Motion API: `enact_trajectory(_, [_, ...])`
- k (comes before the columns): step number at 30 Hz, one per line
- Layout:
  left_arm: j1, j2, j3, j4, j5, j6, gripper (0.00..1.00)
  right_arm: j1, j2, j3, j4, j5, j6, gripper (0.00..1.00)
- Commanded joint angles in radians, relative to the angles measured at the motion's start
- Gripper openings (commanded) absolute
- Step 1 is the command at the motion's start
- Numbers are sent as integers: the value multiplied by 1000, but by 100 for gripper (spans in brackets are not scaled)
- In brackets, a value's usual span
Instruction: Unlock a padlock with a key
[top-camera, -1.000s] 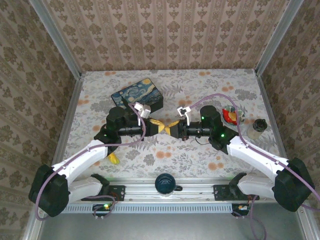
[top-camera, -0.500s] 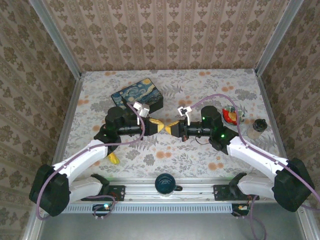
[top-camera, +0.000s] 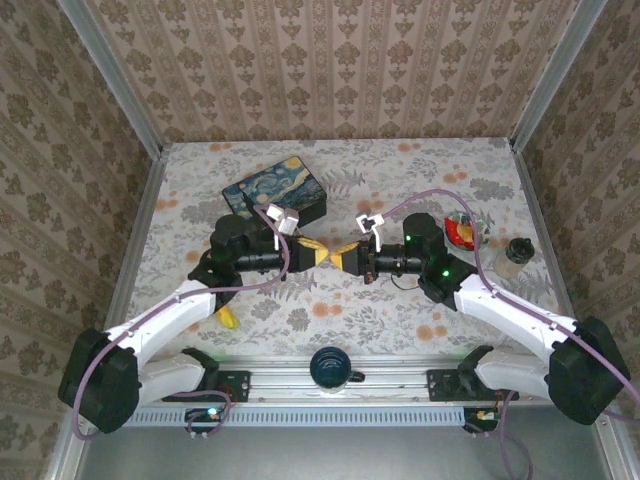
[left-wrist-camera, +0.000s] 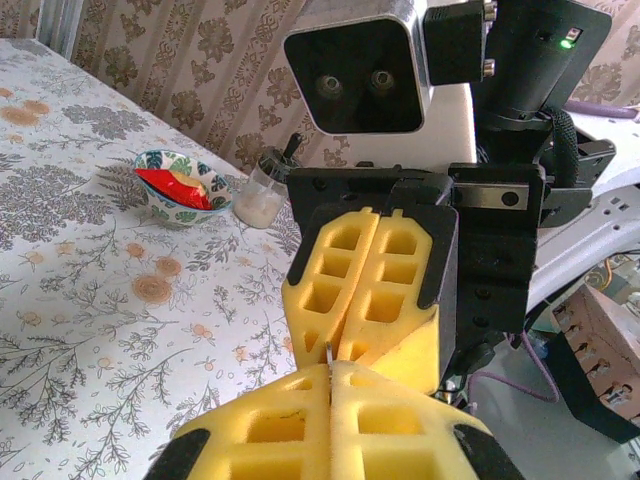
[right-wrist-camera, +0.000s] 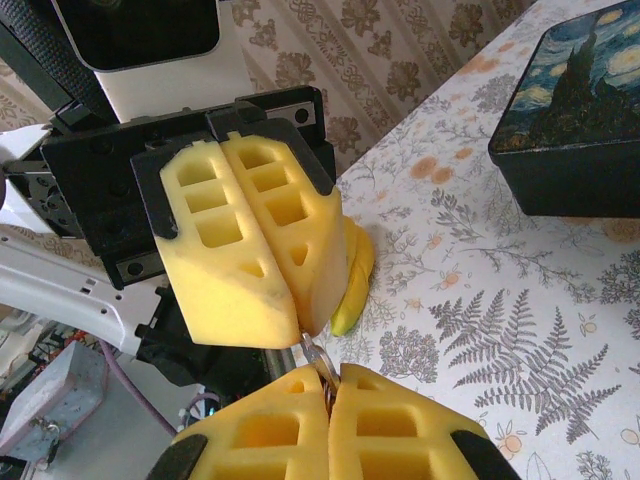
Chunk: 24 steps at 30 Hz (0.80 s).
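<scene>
Right wrist view, lower centre: left gripper (right-wrist-camera: 298, 328) and right gripper (right-wrist-camera: 328, 388), both closed, meet tip to tip at a thin silvery loop (right-wrist-camera: 313, 352) I cannot identify; unlocking looks unfinished.

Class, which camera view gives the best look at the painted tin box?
The top view: the box shows almost whole there, with its painted lid facing the camera. The right wrist view catches only one end of it, at the frame's upper right. The left wrist view faces the other way, toward the bowl.
</scene>
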Motion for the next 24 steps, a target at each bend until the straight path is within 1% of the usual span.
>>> enact_trajectory(1, [23,-23,-8,39,-22,-15,5,0,-24,-16,9,-21,6,0])
enact_trajectory(5, [25,-28,-9,38,-25,-20,18,0,-22,-18,10,2,7,0])
enact_trajectory(10, [27,-39,-7,40,-27,-31,27,-1,-26,-18,5,33,7,0])
enact_trajectory(15, [35,-54,-7,34,-48,-46,43,-3,-33,-21,-7,69,6,0])
enact_trajectory(17, [42,-65,-7,31,-65,-61,46,-3,-39,-22,-19,101,6,0])
enact_trajectory(20, [50,-86,2,-1,-106,-71,53,-3,-53,-22,-49,177,16,0])
enact_trajectory(22, [50,-101,23,-77,-165,-61,57,-3,-64,-25,-58,218,30,0])
enact_trajectory(24, [49,-114,54,-180,-241,-38,59,-3,-75,-30,-60,257,53,0])
